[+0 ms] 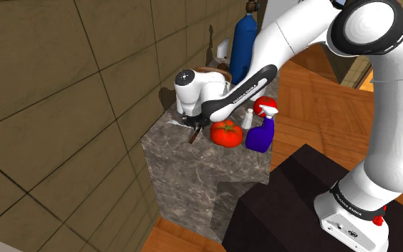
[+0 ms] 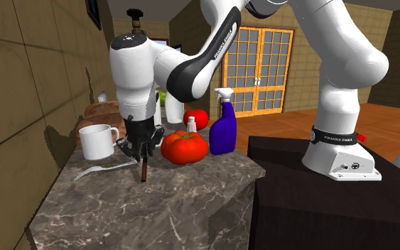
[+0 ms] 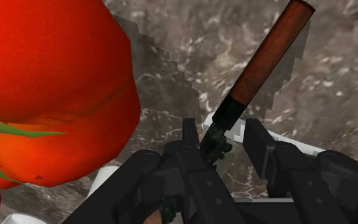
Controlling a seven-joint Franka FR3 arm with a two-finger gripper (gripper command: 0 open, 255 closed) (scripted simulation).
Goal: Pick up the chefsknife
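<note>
1. Gripper [image 2: 142, 147] first: I judge my two fingers to be open around the chefsknife [image 3: 266, 60] at its dark collar, where the red-brown handle ends. The handle lies flat along the counter [image 2: 191, 206]. In the wrist view the collar lies against one finger, and a sliver of gap shows by the other.
2. On the counter, the grasp is not yet made, so I take the step in hand to be closing my fingers on the knife. In the second exterior view the handle's end rests on the marbled top.
3. The tomato [image 2: 185, 147] sits just beside the knife. The next move is to close on the knife, before a straight rise with a firm pinch, since any swing of the handle would strike the tomato.
4. The spray bottle [image 2: 223, 131] stands beyond the tomato, away from my path.
5. The mug [image 2: 97, 140] is near my other side, and the second exterior view shows this while the wrist view does not.
6. The white utensil [image 2: 95, 170] lies flat on the marble near the knife. The second exterior view shows it as a thin shape, and the wrist view gives a white band passing beneath my fingers. The wrist view alone makes the collar and the tomato's closeness plain.
</note>
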